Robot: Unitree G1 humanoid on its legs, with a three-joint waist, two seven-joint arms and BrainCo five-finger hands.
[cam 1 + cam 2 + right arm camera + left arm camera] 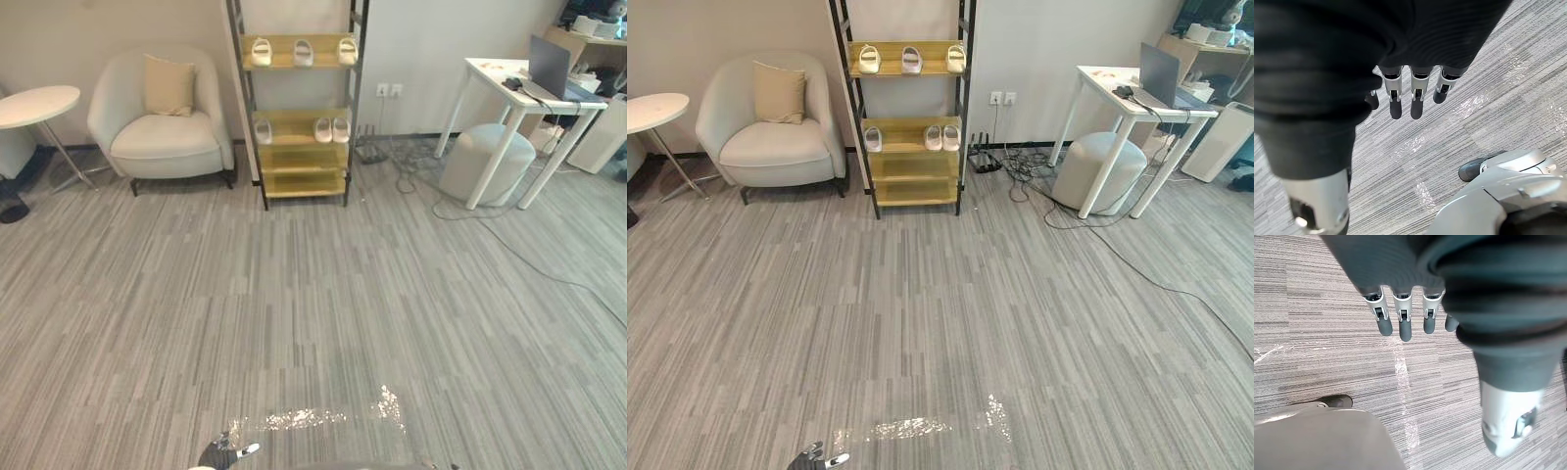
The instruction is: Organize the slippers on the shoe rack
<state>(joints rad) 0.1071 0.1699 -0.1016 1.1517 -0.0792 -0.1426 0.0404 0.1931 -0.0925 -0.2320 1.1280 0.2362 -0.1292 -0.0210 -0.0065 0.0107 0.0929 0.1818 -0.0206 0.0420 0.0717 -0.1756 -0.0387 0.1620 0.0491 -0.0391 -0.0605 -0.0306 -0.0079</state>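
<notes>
Hanging over the grey carpet [1327, 357], the left hand [1404, 308] keeps its fingers [1385, 320] straight and narrowly spaced, side by side, holding nothing. The right hand [1418, 95] hangs the same way, its fingers [1396, 103] straight, close together and empty above the carpet.

Every slipper lies well apart from both sets of fingers, far ahead of them across the carpet, on the shoe rack [302, 162] that stands against the wall. Six pale slippers can be counted. On the upper shelf [282, 63] three sit in a spaced row: the upper-left slipper [261, 51], the upper-middle slipper [304, 52] and the upper-right slipper [347, 50]. On the middle shelf [292, 125] there are three more: a lone slipper [263, 130] at the left end and, well apart from it at the right end, a close pair [323, 128] set just beside each other. Two lower shelves show beneath these.

Far ahead and to the left of the left fingers stand one round white counter [34, 103] and one pale armchair [162, 137] with one beige cushion [168, 86] propped against its back, the armchair just beside the rack. Far ahead and to the right of the right fingers stands one round grey pouf [485, 157], tucked beneath one white rectangular counter [490, 70] that carries an open laptop [549, 67].
</notes>
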